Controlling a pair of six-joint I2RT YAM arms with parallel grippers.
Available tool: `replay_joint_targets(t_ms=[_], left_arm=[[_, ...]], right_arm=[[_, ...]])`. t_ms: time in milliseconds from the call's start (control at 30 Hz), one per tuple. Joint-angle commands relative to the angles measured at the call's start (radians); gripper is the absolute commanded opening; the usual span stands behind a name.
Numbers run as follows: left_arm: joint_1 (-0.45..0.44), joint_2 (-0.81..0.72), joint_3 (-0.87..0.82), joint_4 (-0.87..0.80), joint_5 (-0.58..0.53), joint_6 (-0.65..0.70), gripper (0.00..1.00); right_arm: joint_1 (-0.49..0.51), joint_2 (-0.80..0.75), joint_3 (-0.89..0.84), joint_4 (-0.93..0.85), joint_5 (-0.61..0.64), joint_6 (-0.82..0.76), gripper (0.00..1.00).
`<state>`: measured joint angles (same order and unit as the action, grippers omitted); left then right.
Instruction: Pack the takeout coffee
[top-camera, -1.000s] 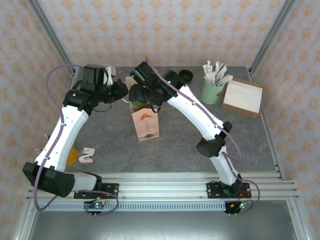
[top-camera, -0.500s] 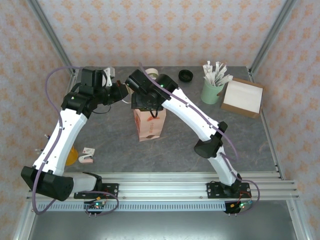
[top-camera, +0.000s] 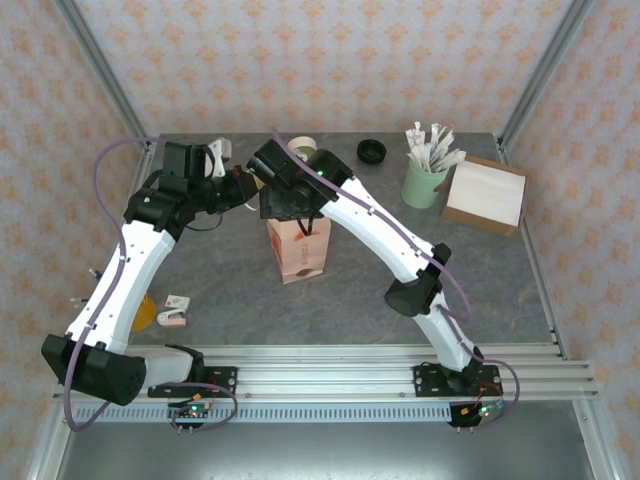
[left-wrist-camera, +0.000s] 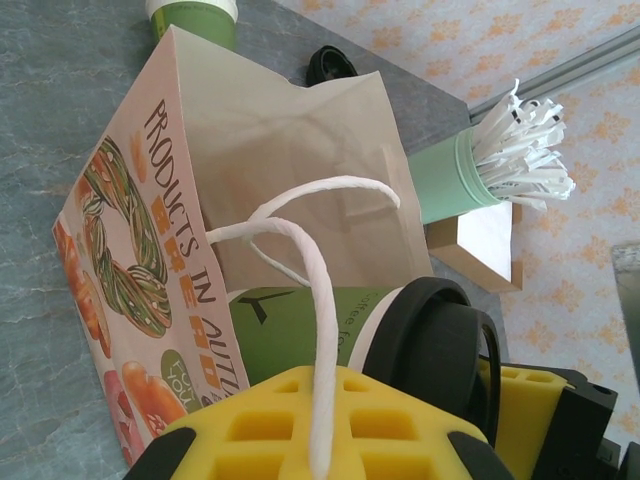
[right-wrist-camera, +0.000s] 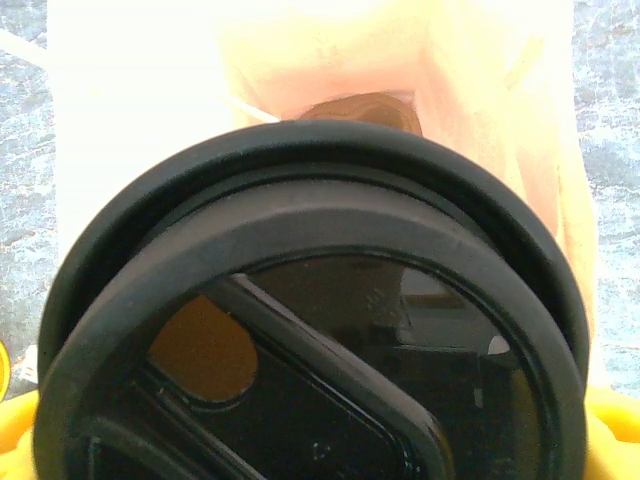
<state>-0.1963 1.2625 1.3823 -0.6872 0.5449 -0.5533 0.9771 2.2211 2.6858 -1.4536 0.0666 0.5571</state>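
The right fingers (right-wrist-camera: 615, 430), spread wide, clasp the black-lidded dark green paper cup (left-wrist-camera: 265, 345) at the mouth of the printed paper bag (left-wrist-camera: 290, 140); the closed left fingers (left-wrist-camera: 270, 425) pinch its white cord handle (left-wrist-camera: 321, 330).

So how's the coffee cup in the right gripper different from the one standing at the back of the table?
The held cup wears a black lid; the back cup is open, showing its cream rim, with a loose lid on the table nearby. The held cup hangs in the right gripper at the paper bag's mouth; the back cup stands on the table behind the bag. Both have dark green sides.
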Motion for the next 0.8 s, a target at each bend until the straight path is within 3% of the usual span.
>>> replay_joint_targets(t_ms=[0,367,500,767], left_arm=[[-0.009,-0.013,-0.013,0.016,0.022,-0.013,0.0],[-0.009,-0.018,-0.019,0.017,0.034,-0.007,0.0],[-0.009,-0.013,-0.019,0.017,0.018,-0.011,0.0],[-0.009,-0.016,-0.011,0.016,0.0,-0.016,0.0]], right_arm=[[0.032,-0.059,0.028,0.057,0.011,-0.04,0.54],[0.038,-0.021,0.009,0.076,-0.091,-0.037,0.53],[0.053,-0.04,0.019,0.138,-0.155,-0.111,0.54],[0.092,-0.106,-0.026,0.172,0.072,-0.151,0.54]])
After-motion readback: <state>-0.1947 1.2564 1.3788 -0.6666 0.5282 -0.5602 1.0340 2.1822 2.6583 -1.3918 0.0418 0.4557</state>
